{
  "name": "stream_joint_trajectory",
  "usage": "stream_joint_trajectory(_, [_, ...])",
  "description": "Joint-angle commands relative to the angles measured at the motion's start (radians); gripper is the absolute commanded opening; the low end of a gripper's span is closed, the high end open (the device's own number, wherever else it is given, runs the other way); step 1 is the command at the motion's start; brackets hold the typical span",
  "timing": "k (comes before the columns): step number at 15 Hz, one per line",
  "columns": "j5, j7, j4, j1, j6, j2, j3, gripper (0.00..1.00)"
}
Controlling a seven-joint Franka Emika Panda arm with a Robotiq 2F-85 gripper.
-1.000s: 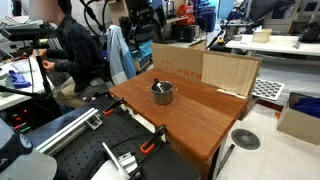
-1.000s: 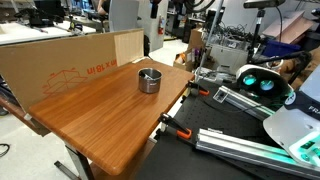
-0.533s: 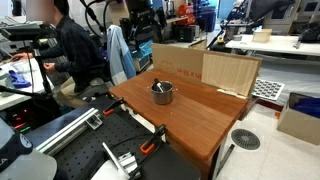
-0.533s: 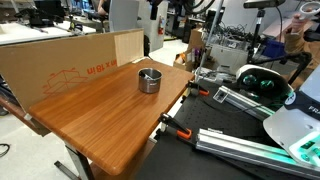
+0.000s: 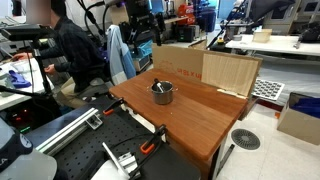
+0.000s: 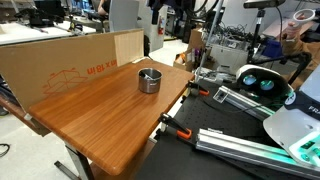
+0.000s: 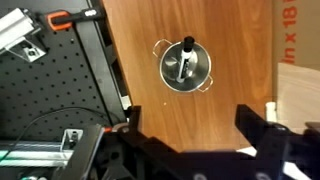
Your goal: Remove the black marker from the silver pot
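The silver pot (image 7: 186,70) stands on the wooden table and shows from straight above in the wrist view. It also shows in both exterior views (image 5: 162,93) (image 6: 149,80). The black marker (image 7: 185,57) leans inside the pot with its dark cap at the rim. Its tip shows above the pot in an exterior view (image 5: 157,86). My gripper (image 7: 198,122) is open and empty, high above the table, its two dark fingers framing bare wood below the pot in the wrist view. The gripper hangs near the top of an exterior view (image 5: 140,20).
A brown cardboard wall (image 5: 205,68) stands along one table edge (image 6: 70,62). A black perforated bench with metal rails and orange clamps (image 7: 55,80) lies beside the table (image 5: 190,120). A person (image 5: 70,50) sits at a desk behind.
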Motion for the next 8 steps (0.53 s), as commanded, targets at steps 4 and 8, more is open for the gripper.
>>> stream_joint_trajectory(4, [0.033,-0.045,0.023,0.034,0.044,0.119,-0.054,1.00])
stream_joint_trajectory(8, [0.119,-0.087,0.045,0.054,0.062,0.212,-0.087,1.00])
